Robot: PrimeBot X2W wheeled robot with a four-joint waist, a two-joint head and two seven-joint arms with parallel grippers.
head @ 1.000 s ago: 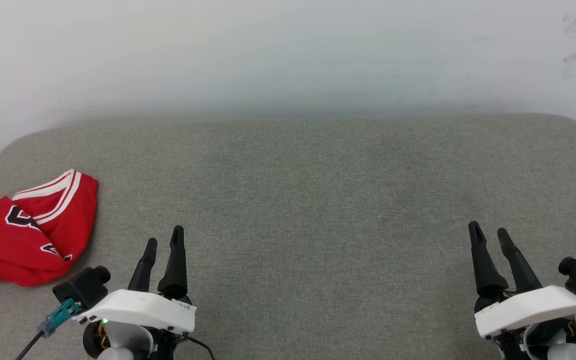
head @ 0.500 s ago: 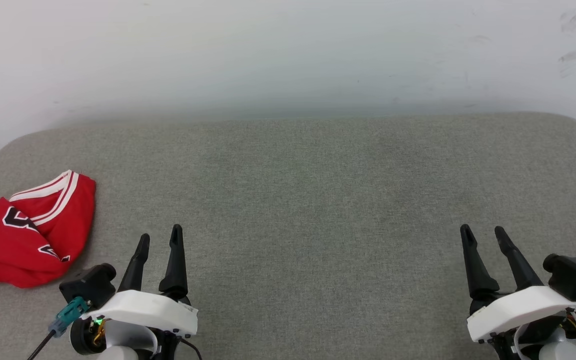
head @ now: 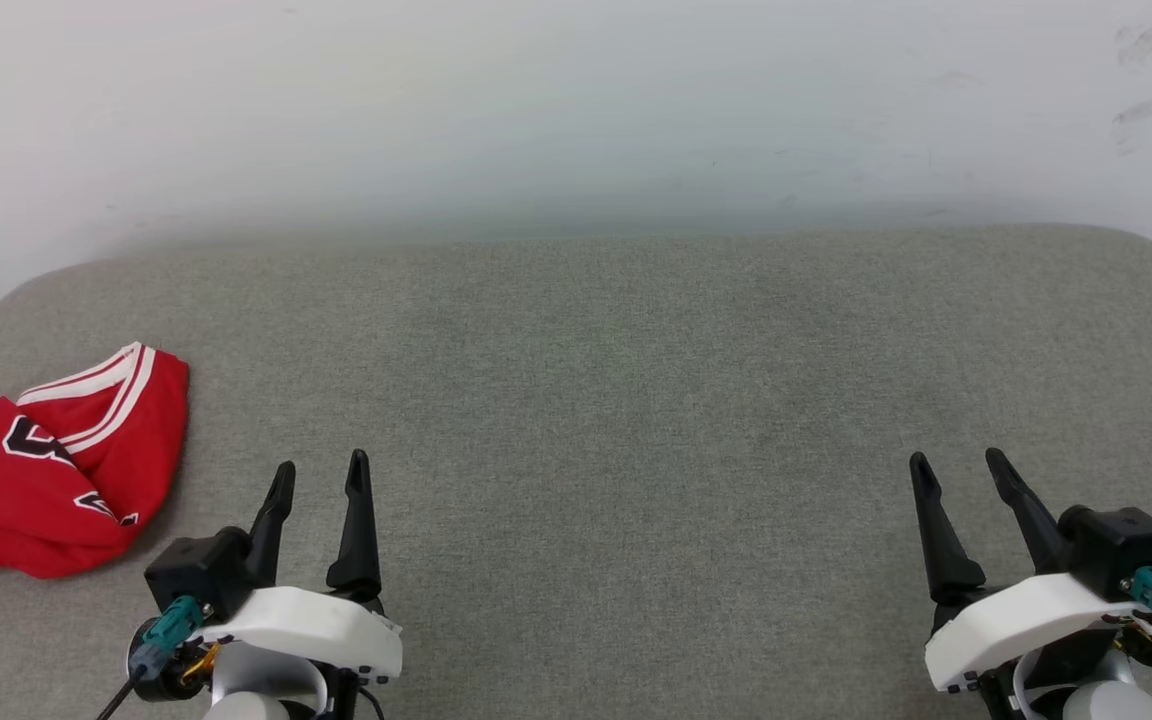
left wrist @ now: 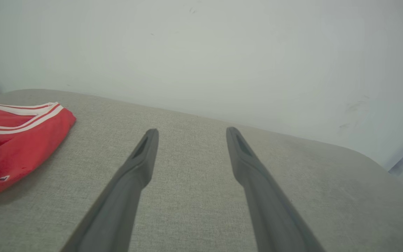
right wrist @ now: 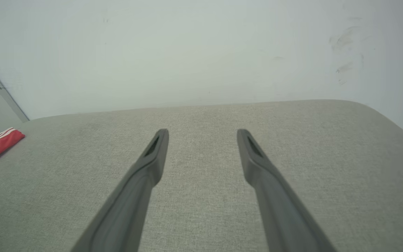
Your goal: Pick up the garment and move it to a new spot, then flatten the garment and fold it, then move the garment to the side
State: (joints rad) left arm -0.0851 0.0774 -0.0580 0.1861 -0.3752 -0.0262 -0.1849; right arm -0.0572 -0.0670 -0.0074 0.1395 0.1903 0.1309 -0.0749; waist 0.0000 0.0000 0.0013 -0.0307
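Nearest the robot, both hands are held well above the near edge of the grey, fabric-covered tabletop (head: 586, 380), well apart from each other and with their fingers pointing away toward the wall. The left hand (head: 321, 462) is at the lower left, its two long dark fingers spread with a plain gap between them and nothing in it; its own wrist view shows the same spread hand (left wrist: 192, 130) over bare grey cloth. A black camera block (head: 198, 572) with a teal plug rides on its white wrist shell. The right hand (head: 956, 456) is at the lower right, likewise spread and holding nothing, as its wrist view confirms (right wrist: 203, 131). The garment (head: 56, 470) lies a little farther out, on the far left of the tabletop near the left hand but apart from it. It is a crumpled red heap with white-and-red striped trim on top and black, white-edged lettering partly showing. Part of it runs off the left edge of the head view. Beyond it, the tabletop ends in rounded corners against a pale wall (head: 576, 110) with faint scuffs at the upper right.
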